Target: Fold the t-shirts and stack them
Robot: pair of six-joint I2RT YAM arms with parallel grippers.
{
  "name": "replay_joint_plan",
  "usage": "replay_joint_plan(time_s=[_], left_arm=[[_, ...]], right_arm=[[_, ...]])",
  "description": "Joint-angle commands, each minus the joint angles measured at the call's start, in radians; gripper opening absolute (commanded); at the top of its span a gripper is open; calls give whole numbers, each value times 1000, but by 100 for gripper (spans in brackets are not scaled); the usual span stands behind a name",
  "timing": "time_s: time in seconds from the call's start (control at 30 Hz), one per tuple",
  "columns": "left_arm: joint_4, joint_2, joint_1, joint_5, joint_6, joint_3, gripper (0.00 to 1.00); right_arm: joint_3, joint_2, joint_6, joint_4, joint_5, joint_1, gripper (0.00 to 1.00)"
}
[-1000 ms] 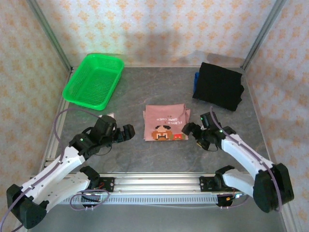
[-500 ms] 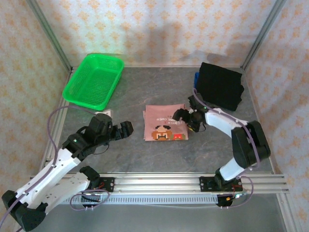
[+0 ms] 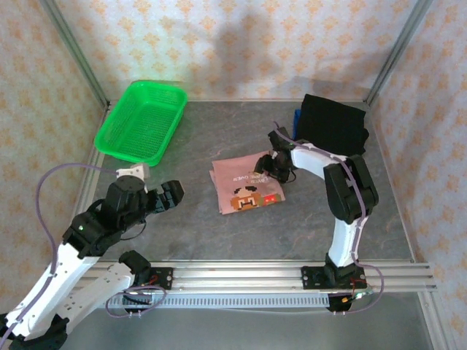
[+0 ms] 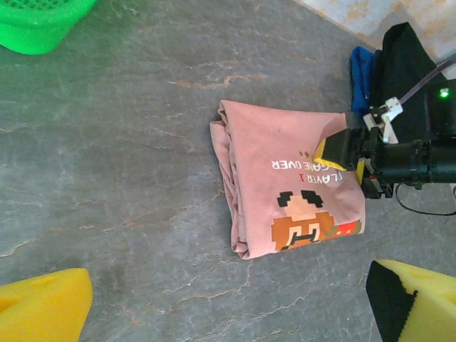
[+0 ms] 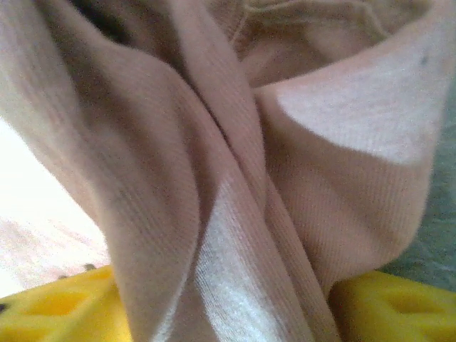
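Well, the green basket [image 3: 135, 155] sits in the upper left of the overhead view, and inside I see just its own mesh floor. At the upper right the black shirt [image 3: 332, 131] lies folded, with something blue [image 3: 296, 124] poking out from under its left edge.

The pink shirt [image 3: 244, 186] lies mid-table, folded to a rough rectangle and turned a little askew, print side up. It shows a brown-and-white pixel face and two lines of text above it. In the left wrist view its left edge [image 4: 231, 192] shows several stacked layers of cloth.

The right gripper [image 3: 266, 164] is at the shirt's upper right corner, near the black shirt. In its own camera pink cloth [image 5: 214, 178] bunches between the yellow pads [image 5: 57, 306], which are still closing on that fold. The left gripper [image 3: 171, 195] hangs at the lower left, well apart from the shirt, spread wide, its pads [image 4: 43, 306] sitting at both bottom corners of its view.

Bare grey table [image 3: 197, 233] runs between basket and pink shirt, and along the whole near strip before the rail [image 3: 241, 277].
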Motion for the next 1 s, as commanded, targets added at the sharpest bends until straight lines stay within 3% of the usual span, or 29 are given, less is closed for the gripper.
replay_joint_plan(time_s=[0.0,0.07,0.13,0.23,0.53,0.97], left_arm=[[-79,-24,10,-67,9,38,100],[-89,-39,10,-76,5,37,100],[-93,-56,9,-79,-3,29,100],[-95,-76,10,-82,-7,23,100],[-82,-121,9,-111,-14,-9,100],[-81,-129,9,-128,-10,-20,100]], right_arm=[[-15,81,-10,-51,34,8,52],[-24,77,-1,-36,35,9,37],[-22,58,-1,-45,56,7,12],[0,-4,-26,-89,113,8,0],[158,-141,-134,-270,318,9,0],[435,-114,-311,-368,481,9,0]])
